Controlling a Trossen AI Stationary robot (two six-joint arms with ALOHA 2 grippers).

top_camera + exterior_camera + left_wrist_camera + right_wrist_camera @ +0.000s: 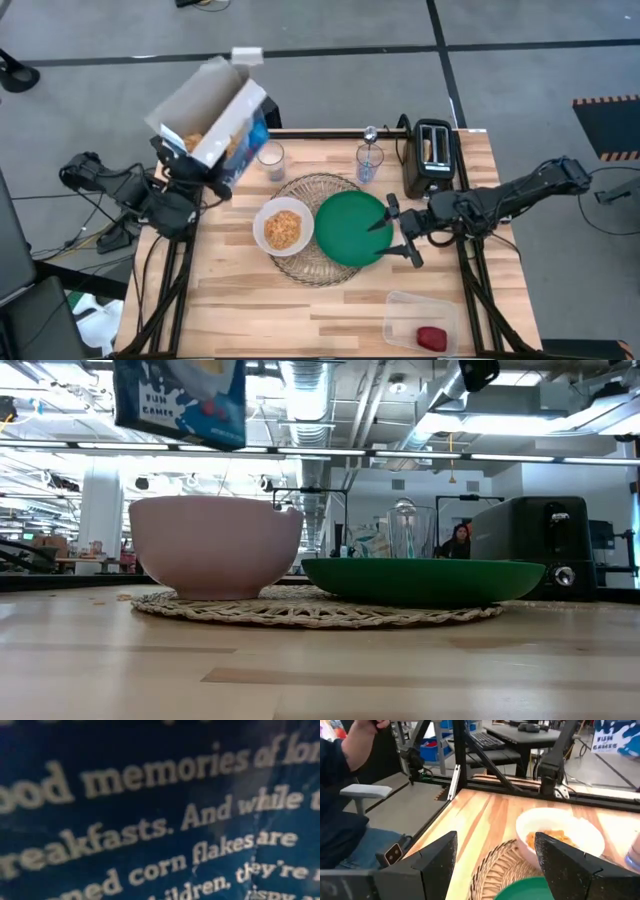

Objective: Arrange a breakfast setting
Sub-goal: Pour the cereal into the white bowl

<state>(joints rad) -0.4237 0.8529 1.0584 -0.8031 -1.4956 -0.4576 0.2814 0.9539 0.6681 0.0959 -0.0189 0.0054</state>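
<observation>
Wooden tabletop [250, 310] held bowl [283, 227] and plate [352, 228]; left pincer [185, 165] clamped the light, crushable cereal box [215, 120] mid-panel, right pincer [392, 228] stood apart.

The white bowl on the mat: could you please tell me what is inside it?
The white bowl holds orange-yellow cereal flakes, heaped centrally. Whatever lies beneath the flakes is covered; no spoon shows in it.
</observation>
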